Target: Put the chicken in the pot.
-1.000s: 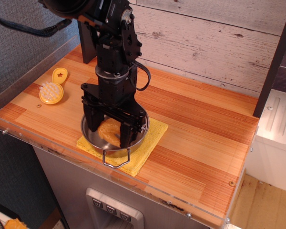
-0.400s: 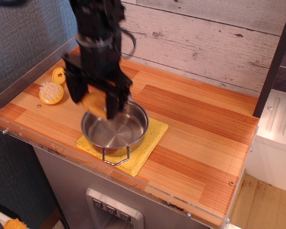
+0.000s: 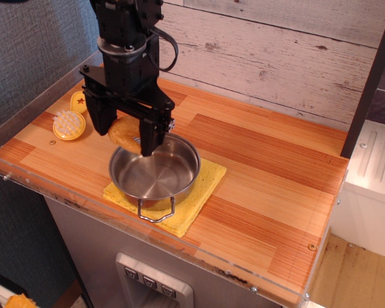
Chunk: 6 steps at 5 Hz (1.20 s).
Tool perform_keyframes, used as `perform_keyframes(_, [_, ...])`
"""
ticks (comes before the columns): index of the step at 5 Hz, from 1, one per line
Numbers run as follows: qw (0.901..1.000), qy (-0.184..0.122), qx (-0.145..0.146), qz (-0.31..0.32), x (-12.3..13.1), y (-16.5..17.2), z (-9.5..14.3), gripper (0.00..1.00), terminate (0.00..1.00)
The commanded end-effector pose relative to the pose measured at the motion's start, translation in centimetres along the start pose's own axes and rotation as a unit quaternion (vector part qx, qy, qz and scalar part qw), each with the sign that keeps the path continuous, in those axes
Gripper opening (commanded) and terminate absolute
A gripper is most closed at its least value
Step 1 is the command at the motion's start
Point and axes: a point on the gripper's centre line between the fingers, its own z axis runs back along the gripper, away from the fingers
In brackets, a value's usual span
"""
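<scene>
The chicken (image 3: 124, 134) is a golden-brown piece held between my gripper's two black fingers. My gripper (image 3: 124, 136) is shut on it and holds it in the air over the pot's far left rim. The pot (image 3: 155, 173) is a shallow shiny steel pot with wire loop handles. It stands on a square yellow cloth (image 3: 205, 183) near the front edge of the wooden table, and its inside shows nothing in it.
A round yellow-orange toy with white bristles (image 3: 68, 124) and a small yellow piece with a star (image 3: 81, 101) lie at the table's left. A clear plastic rim (image 3: 25, 109) edges the table. A wooden plank wall stands behind.
Earlier the gripper was down in the pot with the chicken. It has since risen and moved to the left and back, carrying the chicken out of the pot.
</scene>
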Motion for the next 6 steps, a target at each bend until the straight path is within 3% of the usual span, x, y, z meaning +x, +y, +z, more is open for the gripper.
perform_keyframes(1, [0.9998, 0.0, -0.007, -0.019, -0.3, -0.8, -0.4, 1.0, 0.0])
perform_keyframes(2, [0.9993, 0.003, -0.031, -0.02, -0.5, -1.5, -1.4, 1.0, 0.0])
perform_keyframes(3, [0.9994, 0.022, -0.024, -0.013, -0.7, -1.7, -1.7, 1.0, 0.0])
perform_keyframes(6, [0.9991, 0.016, -0.038, -0.012, -0.8, -1.6, -1.7, 1.0, 0.0])
